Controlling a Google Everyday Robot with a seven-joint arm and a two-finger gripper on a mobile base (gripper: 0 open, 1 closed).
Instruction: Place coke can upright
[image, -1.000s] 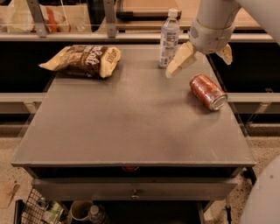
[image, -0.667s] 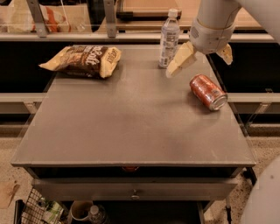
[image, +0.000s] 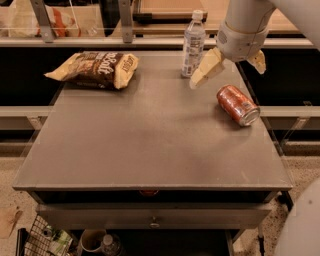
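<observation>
The coke can (image: 238, 104) is red-orange with a silver end. It lies on its side on the grey table (image: 150, 145), near the right edge, its end pointing to the front right. My gripper (image: 229, 70) hangs open and empty just above and behind the can, fingers spread wide. One cream finger (image: 205, 71) reaches down to the left, the other (image: 258, 61) shows at the right. Neither finger touches the can.
A clear water bottle (image: 193, 44) with a white cap stands at the back, just left of the gripper. A chip bag (image: 95, 68) lies at the back left. Shelving and rails run behind the table. A drawer and basket sit below the front edge.
</observation>
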